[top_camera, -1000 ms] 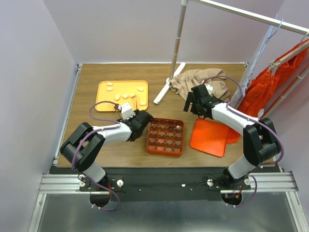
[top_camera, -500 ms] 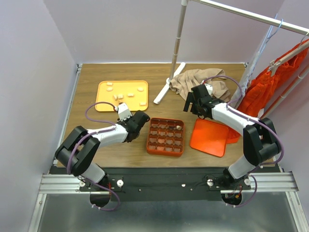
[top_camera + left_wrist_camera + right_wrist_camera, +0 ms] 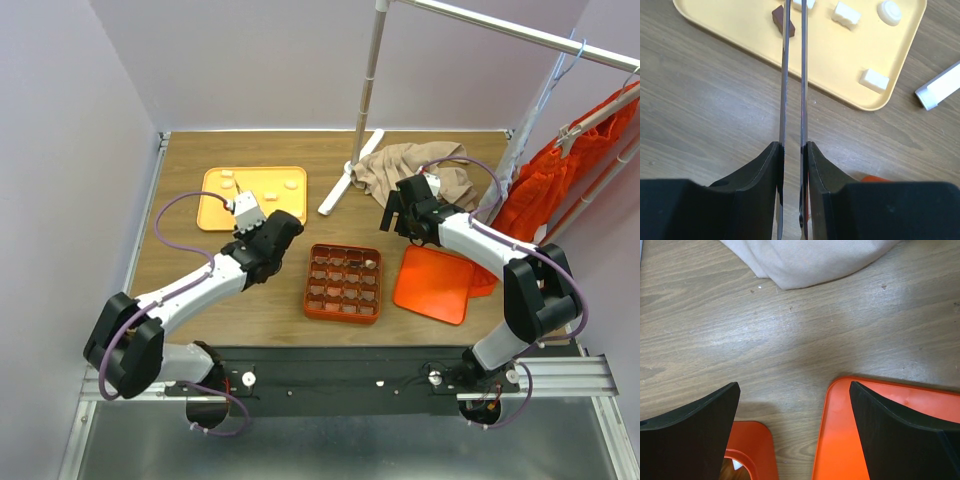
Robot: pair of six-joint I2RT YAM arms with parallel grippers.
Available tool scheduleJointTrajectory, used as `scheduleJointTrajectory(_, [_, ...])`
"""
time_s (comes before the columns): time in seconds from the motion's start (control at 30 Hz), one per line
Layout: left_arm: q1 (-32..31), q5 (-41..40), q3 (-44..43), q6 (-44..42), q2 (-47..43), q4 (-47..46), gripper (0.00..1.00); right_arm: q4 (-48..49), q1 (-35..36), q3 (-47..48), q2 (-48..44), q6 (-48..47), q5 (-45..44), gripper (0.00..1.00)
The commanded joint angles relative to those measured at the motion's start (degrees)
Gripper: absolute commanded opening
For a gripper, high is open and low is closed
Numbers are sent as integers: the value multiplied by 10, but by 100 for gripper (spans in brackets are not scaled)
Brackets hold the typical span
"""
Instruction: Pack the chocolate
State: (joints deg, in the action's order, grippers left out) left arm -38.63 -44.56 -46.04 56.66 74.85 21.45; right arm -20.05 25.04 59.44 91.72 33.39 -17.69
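Wood table (image 3: 185, 160) from above, chocolate (image 3: 270, 193) on far-left tray (image 3: 212, 218), left gripper (image 3: 240, 197) over its near edge, right gripper (image 3: 392, 215) spread, left wrist view, fingers (image 3: 783, 100) nearly pressed together beside brown piece (image 3: 777, 20), right wrist view, jaws wide over wood.

Your left arm (image 3: 195, 283) stretched forward, raised; the left gripper (image 3: 793, 10) had its thin fingers (image 3: 784, 75) nearly together, a slit between them; your right arm (image 3: 480, 245) stood bent, the right gripper (image 3: 794, 386) spread wide.

Chocolate (image 3: 270, 193) on tray (image 3: 260, 178), behind-left of gridded box (image 3: 341, 316), lid (image 3: 435, 285) to right
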Motion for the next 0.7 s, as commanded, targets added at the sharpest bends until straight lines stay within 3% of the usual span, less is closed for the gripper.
scheduleJointTrajectory(0.0, [0,-23,-22,-51,-30,32,34,5,-2,-6,10,-3,-1,100])
scheduleJointTrajectory(0.33, [35,74,-95,-110,-32,121,43,5,-2,-9,0,-3,-2,100])
scheduleJointTrajectory(0.53, [58,99,-143,-153,-30,154,55,5,-3,-3,-1,-4,-2,100])
scheduleJointTrajectory(0.67, [74,104,-162,-176,-25,148,56,5,-2,-3,0,-3,-1,100])
